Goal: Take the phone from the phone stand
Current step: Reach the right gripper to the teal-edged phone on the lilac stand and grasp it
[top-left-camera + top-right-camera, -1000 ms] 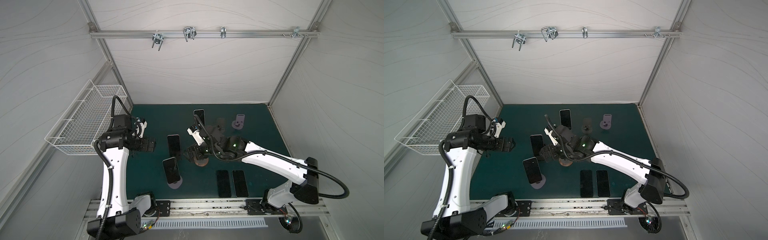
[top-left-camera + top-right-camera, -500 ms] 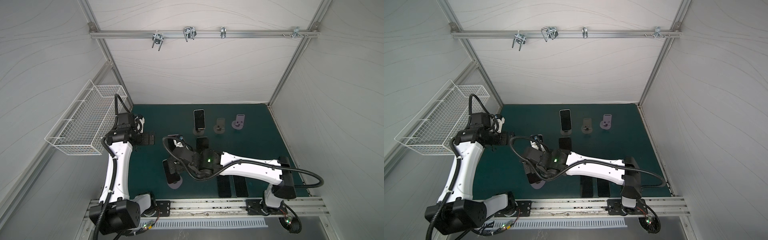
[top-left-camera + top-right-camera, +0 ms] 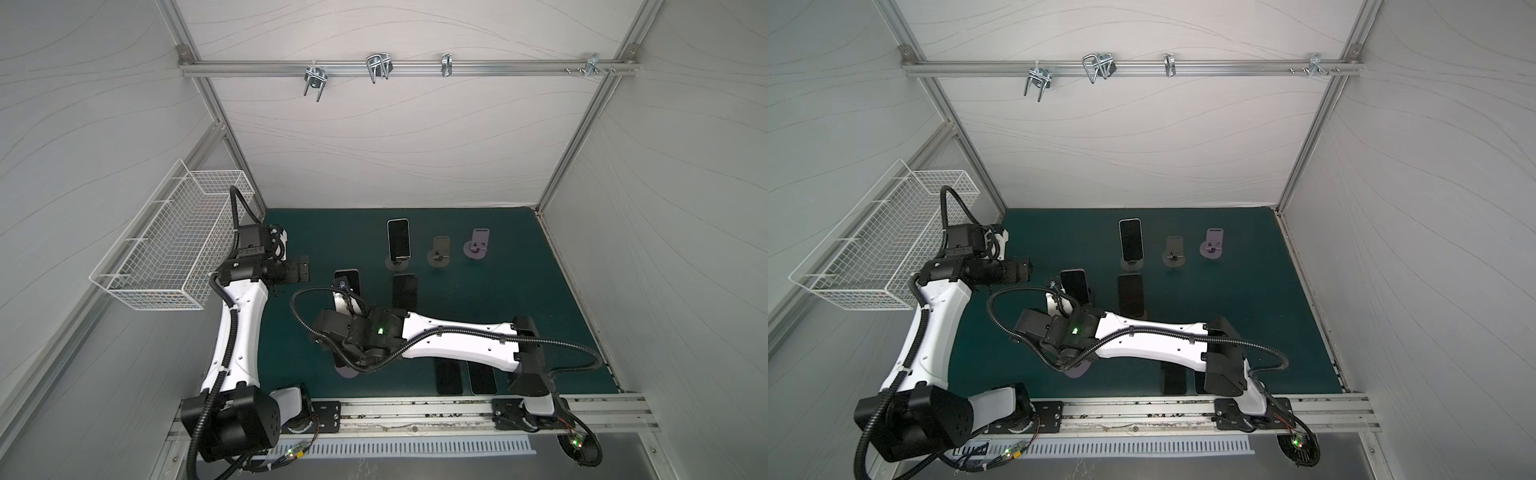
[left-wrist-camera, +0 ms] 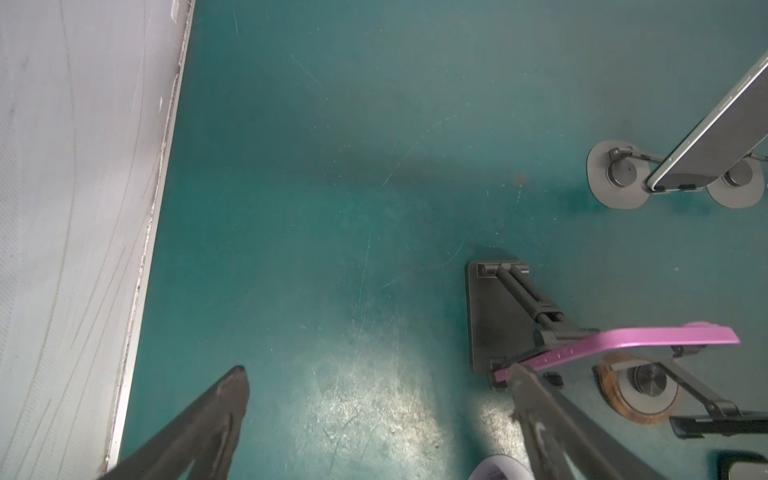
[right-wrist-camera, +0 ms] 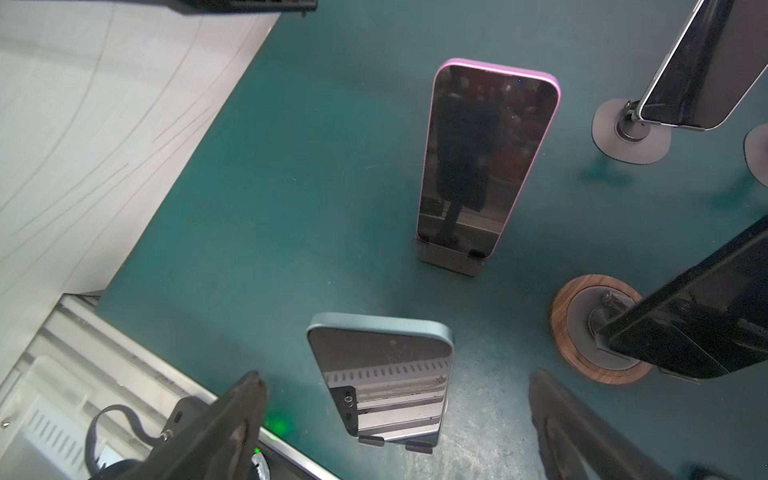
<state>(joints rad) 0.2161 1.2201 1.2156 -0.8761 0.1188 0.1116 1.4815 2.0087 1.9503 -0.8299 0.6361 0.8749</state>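
Note:
A blue-edged phone [image 5: 382,382] leans on a small phone stand [image 5: 395,442] in the right wrist view. My right gripper [image 5: 397,376] is open above it, one finger on each side, touching nothing. In both top views the right wrist [image 3: 353,332] covers this phone, and only the stand's lavender base [image 3: 347,371] shows. A pink-edged phone [image 5: 486,158] stands on a dark stand [image 5: 451,257] behind it. My left gripper [image 4: 376,370] is open over bare mat beside that pink phone [image 4: 623,340].
A black phone on a wood-rimmed stand [image 5: 598,328] is close to my right finger. A white-edged phone [image 3: 398,245] and two empty stands [image 3: 439,251] sit at the back. Two phones [image 3: 449,376] lie flat at the front. A wire basket [image 3: 174,245] hangs on the left wall.
My right arm has swung from the wood-rimmed stand in the middle to the front-left phone. My left gripper has stayed in about the same place near the left wall. Both grippers stay open.

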